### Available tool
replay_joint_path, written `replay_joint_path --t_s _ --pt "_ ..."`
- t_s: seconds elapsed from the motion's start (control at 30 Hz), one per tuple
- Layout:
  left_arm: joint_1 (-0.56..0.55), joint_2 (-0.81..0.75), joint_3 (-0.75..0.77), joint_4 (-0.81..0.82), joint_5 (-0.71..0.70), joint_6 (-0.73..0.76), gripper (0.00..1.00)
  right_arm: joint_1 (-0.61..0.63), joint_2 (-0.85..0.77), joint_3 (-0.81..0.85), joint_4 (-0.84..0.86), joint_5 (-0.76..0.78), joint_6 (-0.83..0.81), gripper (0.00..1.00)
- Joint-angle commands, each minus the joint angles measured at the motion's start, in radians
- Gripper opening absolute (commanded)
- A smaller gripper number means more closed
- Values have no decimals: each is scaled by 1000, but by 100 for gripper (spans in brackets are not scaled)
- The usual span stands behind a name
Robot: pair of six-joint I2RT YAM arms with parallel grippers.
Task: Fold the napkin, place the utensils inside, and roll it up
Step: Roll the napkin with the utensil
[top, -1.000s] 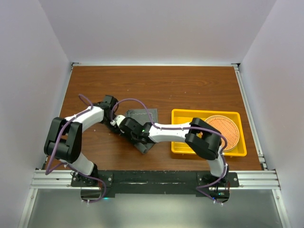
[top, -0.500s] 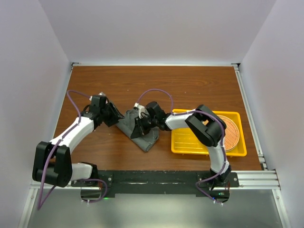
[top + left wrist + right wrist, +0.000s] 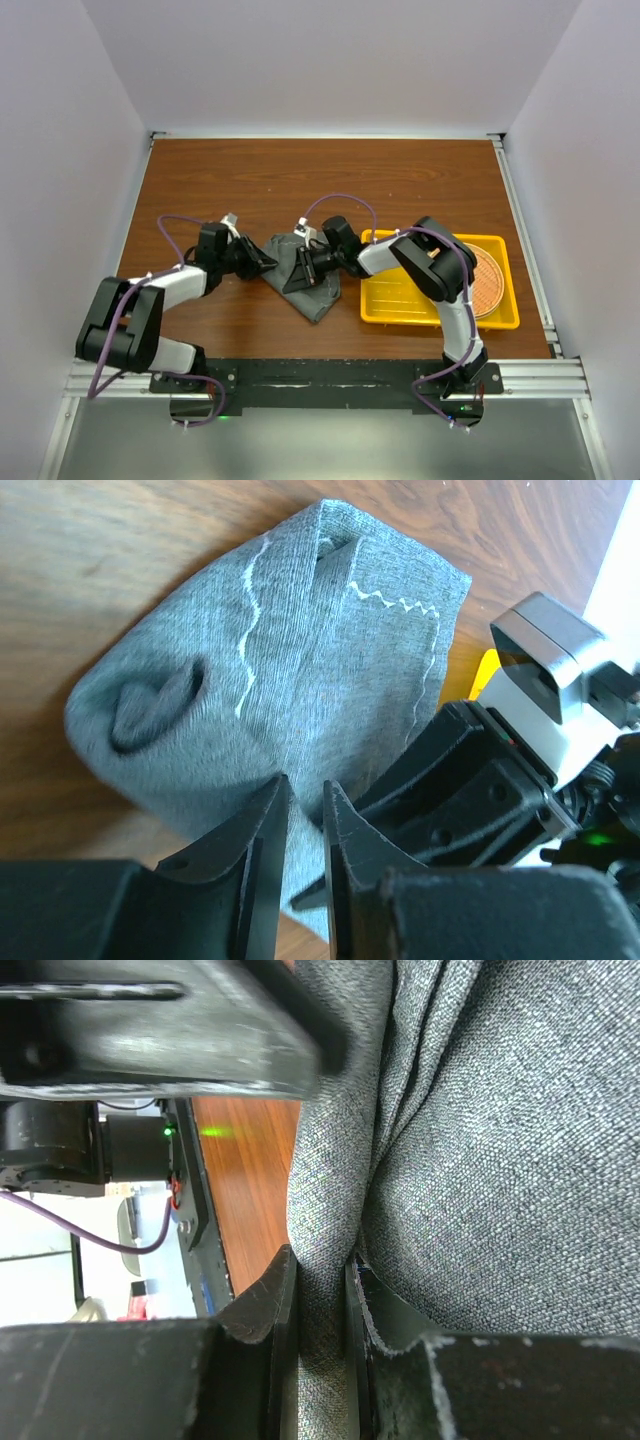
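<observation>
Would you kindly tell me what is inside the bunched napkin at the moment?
Only grey folds of the napkin show, pinched by the right gripper. No teal utensils are visible; anything wrapped inside is covered by the cloth.

White-black arms (image 3: 172,284), purple cables (image 3: 340,196)

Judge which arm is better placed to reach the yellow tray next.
Right, likely: the yellow tray lies partly under that arm's elbow; the left pincer is over the napkin farther away.
</observation>
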Motion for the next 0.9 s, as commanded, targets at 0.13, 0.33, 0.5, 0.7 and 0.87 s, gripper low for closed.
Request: replay_joint_path --t_s 0.13,0.33,0.5,0.7,0.87 --pt "-17 160 -6 102 17 54 20 -1 41 28 -526 290 -233 6" --pt "-25 223 -98 181 18 81 16 6 -48 140 -704 372 -294 27" --pt "-34 303 -141 280 17 71 12 45 -98 238 -836 448 -356 40" --pt "-35 340 -158 324 13 55 9 143 -187 333 -1016 646 -468 55" --pt "-35 335 -155 314 15 52 7 157 -281 274 -1064 726 -468 57"
